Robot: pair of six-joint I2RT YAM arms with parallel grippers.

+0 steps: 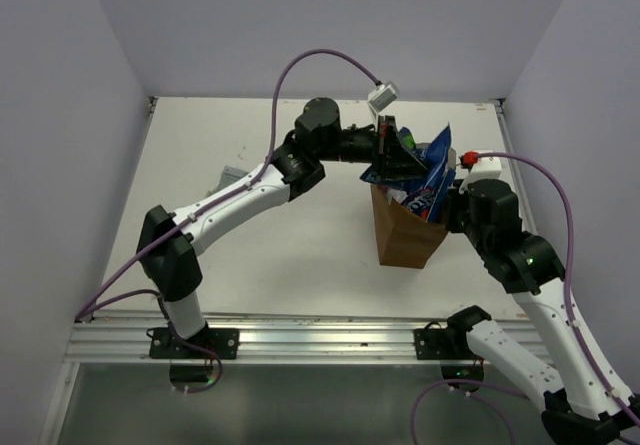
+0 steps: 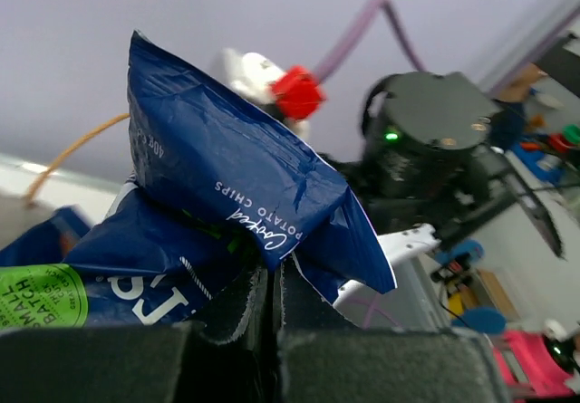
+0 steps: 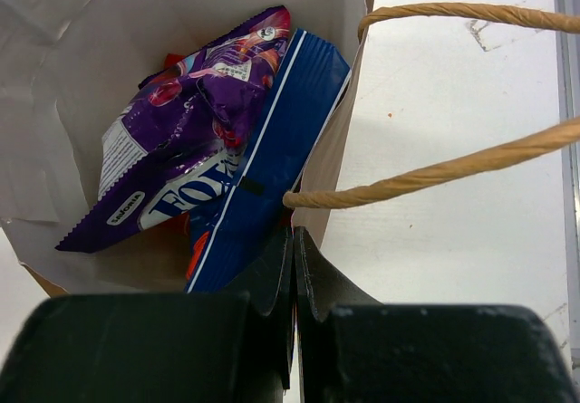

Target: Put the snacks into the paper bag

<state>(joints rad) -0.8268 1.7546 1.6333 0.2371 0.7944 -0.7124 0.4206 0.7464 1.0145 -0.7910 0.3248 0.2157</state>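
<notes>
Right at the lens, the left pincer has its two dark fingers pressed together on a fold of the blue crisp packet. It's clamped tight, and the packet rears up and away from the fingertips with white "potato chips" lettering across it. Down to the left of the pincer there's more blue foil with a green label; whether that's the same packet, can't tell. Beyond the held packet sit a red knob and the black wrist joint of the other arm. Over to the right pincer: fingers together as well, pinched on the rim of the paper bag, the bag wall running straight into the seam between them. Just ahead of those fingertips, inside the bag, a second blue packet stands on edge against the wall, and a purple packet lies against it on the left. One string handle arches off to the right of the pincer, over the white table. From above, the left pincer hangs over the bag's mouth with blue foil sticking up past the rim. The bag stands upright beneath it, and the right pincer grips the bag's right-hand rim.
</notes>
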